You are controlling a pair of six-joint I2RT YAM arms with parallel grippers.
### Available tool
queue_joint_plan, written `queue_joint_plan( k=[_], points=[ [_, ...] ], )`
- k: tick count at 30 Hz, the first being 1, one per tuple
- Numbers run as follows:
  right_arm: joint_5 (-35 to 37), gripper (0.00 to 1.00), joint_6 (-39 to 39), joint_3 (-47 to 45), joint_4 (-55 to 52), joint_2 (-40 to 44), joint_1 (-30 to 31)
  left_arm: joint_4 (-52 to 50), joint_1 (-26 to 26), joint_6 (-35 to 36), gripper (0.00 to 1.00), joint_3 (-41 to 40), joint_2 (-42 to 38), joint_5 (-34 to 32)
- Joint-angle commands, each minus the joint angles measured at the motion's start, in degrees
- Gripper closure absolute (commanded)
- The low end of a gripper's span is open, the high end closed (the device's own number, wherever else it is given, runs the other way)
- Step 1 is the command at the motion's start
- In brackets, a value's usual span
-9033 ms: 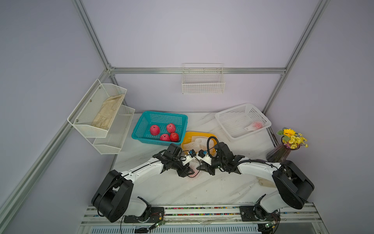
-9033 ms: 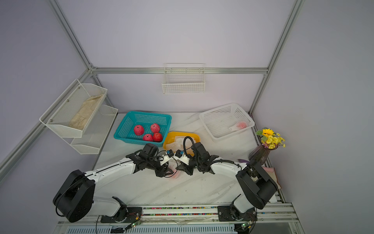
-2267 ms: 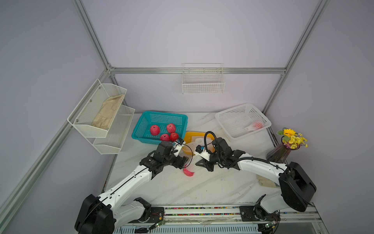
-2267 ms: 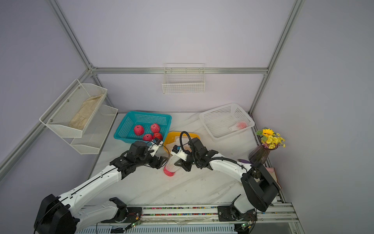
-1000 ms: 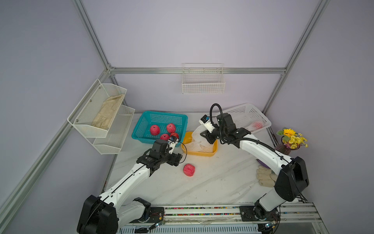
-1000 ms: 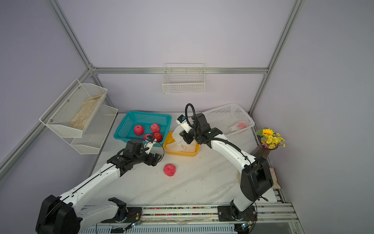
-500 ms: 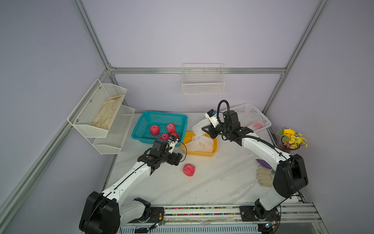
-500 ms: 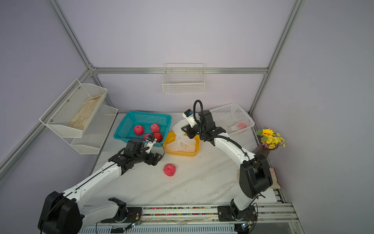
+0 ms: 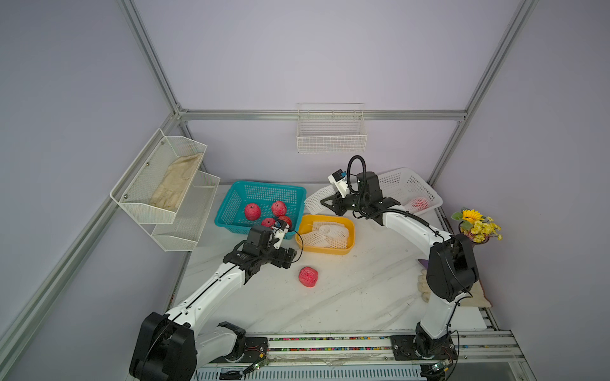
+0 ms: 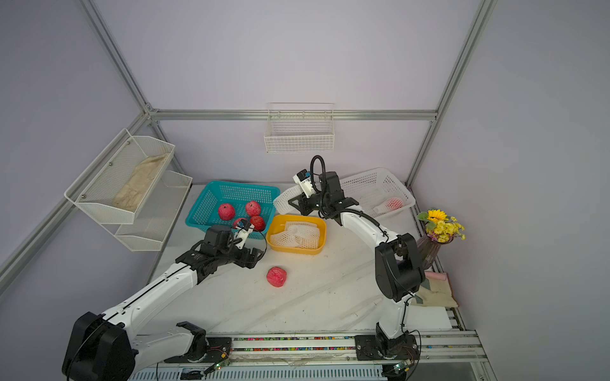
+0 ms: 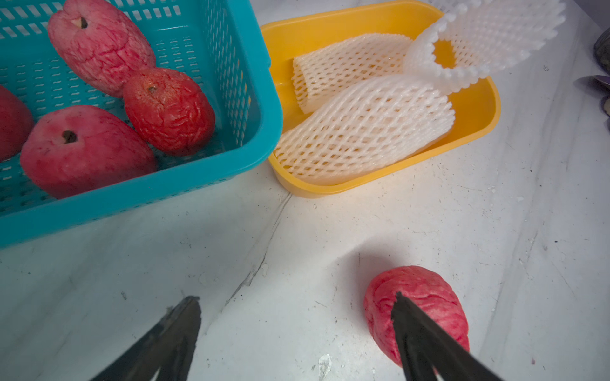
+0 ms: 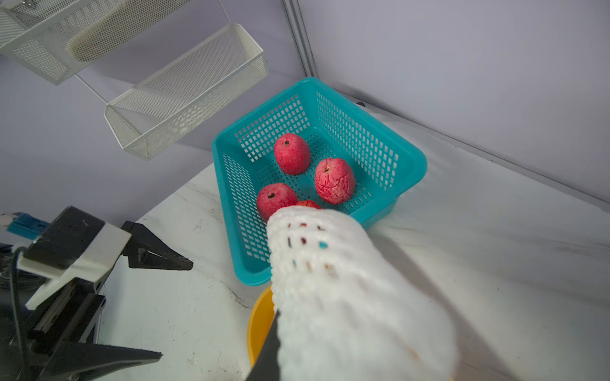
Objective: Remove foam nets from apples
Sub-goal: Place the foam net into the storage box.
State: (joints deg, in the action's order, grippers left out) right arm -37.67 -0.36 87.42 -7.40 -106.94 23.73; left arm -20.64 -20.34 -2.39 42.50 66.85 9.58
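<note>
The left tool (image 9: 291,256) hovers low over the marble tabletop (image 9: 363,297), its jaws spread wide with nothing between them. Just beside it a bare apple (image 9: 308,276) lies on the tabletop. In the left wrist view one dark fingertip (image 11: 401,303) crosses in front of that apple, but I cannot tell whether it touches.

Across from it, the right tool (image 9: 325,203) is raised above the far edge of the yellow tray (image 9: 325,251). It is clamped on an empty foam net (image 9: 315,199), which sticks out toward the teal basket (image 9: 264,185). In the right wrist view the net hides most of the tool.

Flattened nets (image 9: 325,235) lie piled in the yellow tray. Four unwrapped apples (image 9: 252,211) sit together in the teal basket, which stands just beside the tray. A wrapped apple (image 9: 420,203), pale pink through its mesh, lies in the white lattice basket (image 9: 409,184) at the far right of the tabletop, well apart from both tools.
</note>
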Motion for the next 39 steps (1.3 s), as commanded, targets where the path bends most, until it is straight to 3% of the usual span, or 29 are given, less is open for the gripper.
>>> queue_joint_plan(
  k=[1,12,16,34,39],
  points=[
    [-2.73,0.84,0.28,1.33,-2.56,-3.49,0.00,1.58,0.56,-0.34,0.09,1.09,-1.37,0.25],
    [-2.32,0.84,2.47,0.84,-2.57,-10.84,2.01,0.35,1.08,0.23,0.09,1.53,-2.03,0.49],
    [1.05,0.80,1.92,0.72,-3.84,-11.60,3.29,-0.16,1.19,0.57,0.09,1.59,-2.34,0.51],
    [13.82,0.81,4.40,-1.62,-8.60,-11.53,4.66,-0.88,1.18,0.20,0.08,1.07,-3.18,1.80],
    [15.47,0.67,4.57,-0.06,-7.59,-12.40,5.10,-0.89,1.22,0.06,0.08,1.34,-3.50,2.10]
  ],
)
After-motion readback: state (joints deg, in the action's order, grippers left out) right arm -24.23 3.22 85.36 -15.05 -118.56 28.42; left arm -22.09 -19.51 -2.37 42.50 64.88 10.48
